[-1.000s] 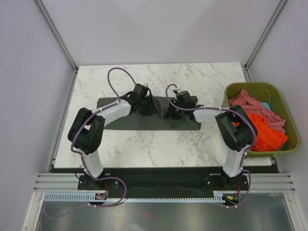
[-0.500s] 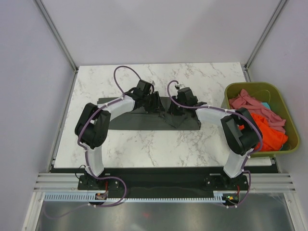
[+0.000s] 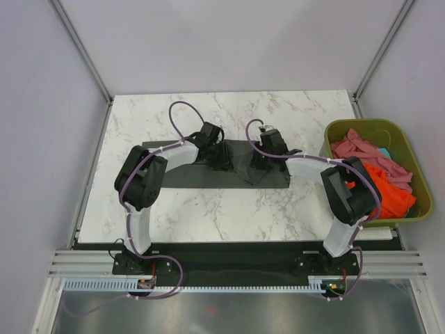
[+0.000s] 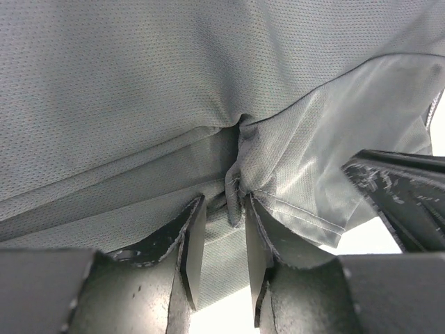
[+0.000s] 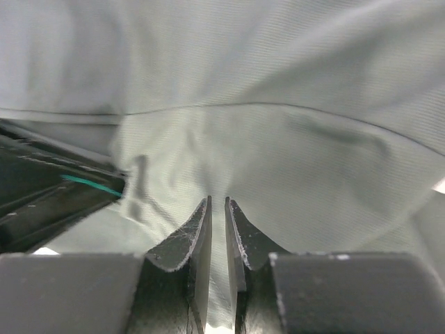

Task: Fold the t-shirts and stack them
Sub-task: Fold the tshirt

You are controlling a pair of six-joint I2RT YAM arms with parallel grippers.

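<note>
The left jaws (image 4: 224, 203) stand part open around a bunched fold of the charcoal grey t-shirt (image 3: 222, 178), a hemmed edge between them. The right jaws (image 5: 217, 202) stand at a narrow slit with the same cloth spread just past their tips; whether they hold any of it cannot be told. Both grippers meet near the middle of the shirt, which lies spread in a wide strip across the centre of the white marble table (image 3: 229, 212). Beside the table's right edge, an olive-green bin (image 3: 361, 125) holds a crumpled pink t-shirt (image 3: 365, 149) and an orange t-shirt (image 3: 386, 196). Pale lilac walls enclose the table.
</note>
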